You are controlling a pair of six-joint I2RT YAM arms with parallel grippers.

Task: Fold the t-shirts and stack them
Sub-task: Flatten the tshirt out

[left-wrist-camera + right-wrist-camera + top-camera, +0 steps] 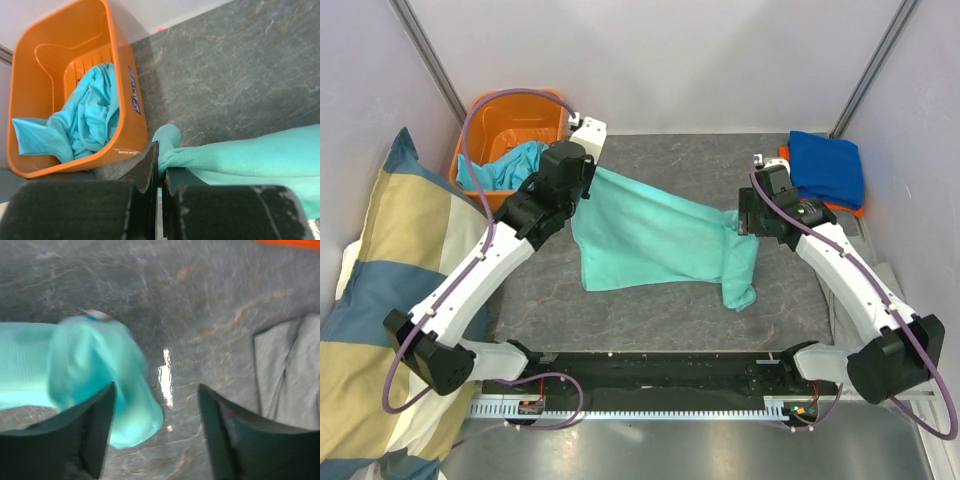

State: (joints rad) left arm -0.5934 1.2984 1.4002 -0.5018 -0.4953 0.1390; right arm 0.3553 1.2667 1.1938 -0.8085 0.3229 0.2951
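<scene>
Orange basket (125,100) holds turquoise t-shirt (85,120); left pincer (161,172) grips mint t-shirt (650,235), right pincer (156,387) spread.

The orange bin (129,122) has a small blue sticker (134,97) on its side with white letters. They are too blurry to read.

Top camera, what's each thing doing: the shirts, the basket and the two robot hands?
orange basket: upright, with a shirt inside.
turquoise t-shirt: crumpled in the basket.
mint t-shirt: partly spread out, one corner pinched.
royal blue t-shirt: folded, at the far right.
left gripper: shut on the mint t-shirt.
right gripper: open, not gripping.
</scene>
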